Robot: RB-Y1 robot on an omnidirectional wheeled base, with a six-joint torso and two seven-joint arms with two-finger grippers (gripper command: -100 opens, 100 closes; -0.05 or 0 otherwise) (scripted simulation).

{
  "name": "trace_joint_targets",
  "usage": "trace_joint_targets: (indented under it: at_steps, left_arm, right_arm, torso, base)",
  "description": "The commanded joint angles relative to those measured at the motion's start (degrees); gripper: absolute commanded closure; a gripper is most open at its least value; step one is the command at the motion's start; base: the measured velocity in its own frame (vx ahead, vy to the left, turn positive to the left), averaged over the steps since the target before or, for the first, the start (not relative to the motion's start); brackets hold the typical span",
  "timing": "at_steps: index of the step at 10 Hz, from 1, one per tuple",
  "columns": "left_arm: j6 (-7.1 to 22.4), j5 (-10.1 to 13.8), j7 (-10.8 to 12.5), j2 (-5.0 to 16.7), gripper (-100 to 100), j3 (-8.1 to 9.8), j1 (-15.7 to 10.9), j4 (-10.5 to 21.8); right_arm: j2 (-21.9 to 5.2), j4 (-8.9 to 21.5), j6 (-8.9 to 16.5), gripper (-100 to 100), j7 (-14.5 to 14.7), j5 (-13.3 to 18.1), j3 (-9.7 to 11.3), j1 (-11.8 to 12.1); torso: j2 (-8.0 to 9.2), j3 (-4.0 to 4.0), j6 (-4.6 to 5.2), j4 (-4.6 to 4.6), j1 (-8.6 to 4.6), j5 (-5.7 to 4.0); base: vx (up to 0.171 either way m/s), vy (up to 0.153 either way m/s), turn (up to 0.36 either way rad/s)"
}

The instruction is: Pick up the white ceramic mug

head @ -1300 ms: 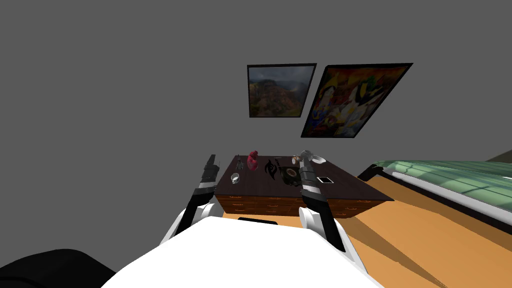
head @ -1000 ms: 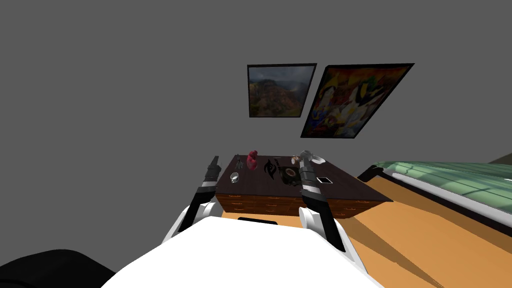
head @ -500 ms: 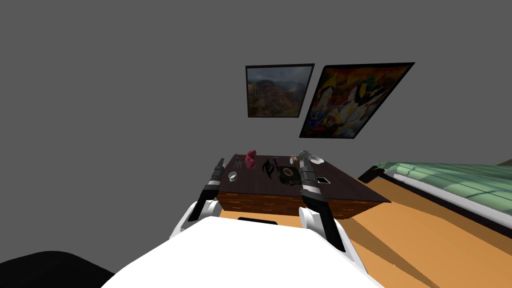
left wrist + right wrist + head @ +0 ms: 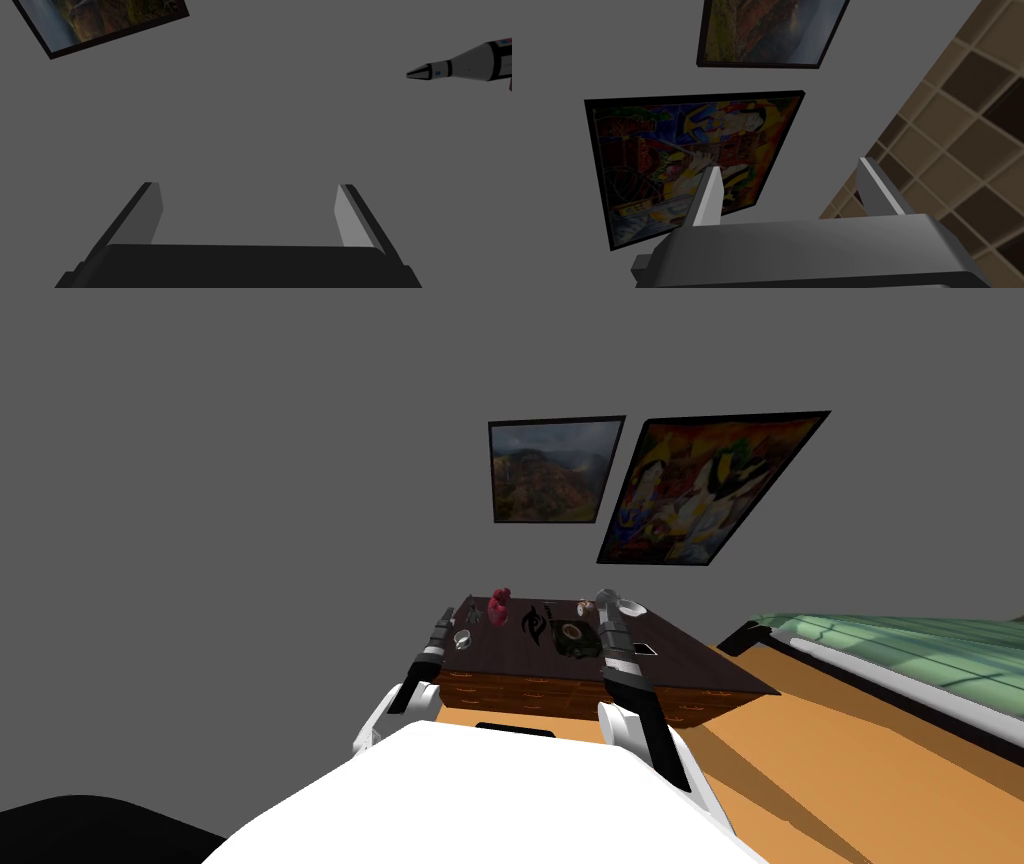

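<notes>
The white mug (image 4: 462, 638) stands near the front left corner of a dark wooden dresser (image 4: 700, 663). My left gripper (image 4: 445, 616) is raised at the dresser's left edge, just left of the mug and apart from it. In the left wrist view its fingers (image 4: 247, 185) stand open with nothing between them, facing the grey wall. A small white and black rocket model (image 4: 465, 62) pokes in at the side. My right gripper (image 4: 605, 600) is held up over the dresser's right half, and it is open (image 4: 790, 165) and empty.
On the dresser top are a red figurine (image 4: 498, 607), a black emblem (image 4: 537, 625), a dark round object (image 4: 572, 634), a white dish (image 4: 631, 608) and a flat phone-like slab (image 4: 645, 649). A green-covered bed (image 4: 900, 653) lies to the right, on an orange floor.
My left arm has swung in from beside the dresser to its left edge, close to the mug. The head view has shifted slightly. The right arm has not moved.
</notes>
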Motion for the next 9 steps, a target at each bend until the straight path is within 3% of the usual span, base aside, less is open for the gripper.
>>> trace_joint_targets:
  at_steps: [1,4,6,9]
  left_arm:
    - [0.6,0.0,0.4,0.7,-100,-0.15,-1.5,2.9]
    - [1.6,0.0,0.8,1.4,-100,-0.15,-3.1,6.9]
    - [3.7,0.2,1.7,2.9,-100,-0.06,-6.2,11.5]
    - [4.8,0.2,2.2,3.6,-100,0.02,-7.8,16.2]
  right_arm:
    - [0.0,0.0,0.0,0,0.0,0.0,0.0,0.0]
    - [0.0,0.0,0.0,0,0.0,0.0,0.0,0.0]
    - [0.0,0.0,0.0,0,0.0,0.0,0.0,0.0]
    - [0.0,0.0,0.0,0,0.0,0.0,0.0,0.0]
  torso:
    - [0.0,0.0,0.0,0.0,0.0,0.0]
    - [0.03,0.02,0.0,0.01,0.04,0.01]
    - [-0.03,-0.02,-0.01,-0.01,0.03,0.01]
    - [-0.01,-0.01,0.0,0.0,-0.03,-0.01]
  base:
    - [-0.007,-0.061,0.02]
    - [-0.013,-0.045,0.015]
    - [-0.002,-0.066,0.025]
    - [-0.005,-0.058,0.014]
